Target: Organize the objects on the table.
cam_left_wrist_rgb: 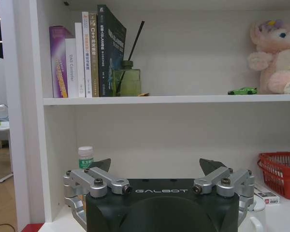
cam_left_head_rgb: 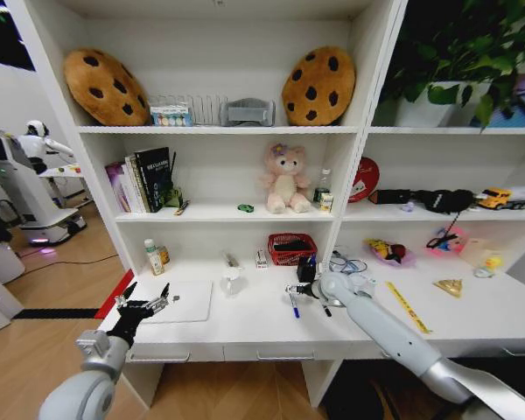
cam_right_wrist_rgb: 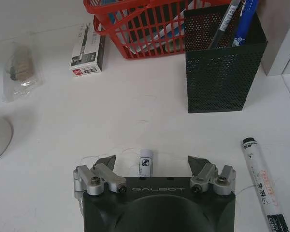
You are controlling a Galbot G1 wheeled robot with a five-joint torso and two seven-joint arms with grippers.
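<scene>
Right gripper spread wide over a white marker, mesh pen holder and red basket beyond, left gripper likewise agape.

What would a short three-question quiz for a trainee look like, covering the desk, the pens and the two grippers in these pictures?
1. True or false: the right gripper is shut on a pen.
2. Which container holds pens upright? A) the red basket B) the black mesh pen holder C) a glass jar
3. Fill in: the small green toy car sits on the shelf beside the pink ____.

Key
1. False. Its jaws are open over the table, with a small white marker lying between them.
2. B. The holder stands next to the basket.
3. Teddy bear. The left gripper is open too, held above the left end of the desk.
</scene>
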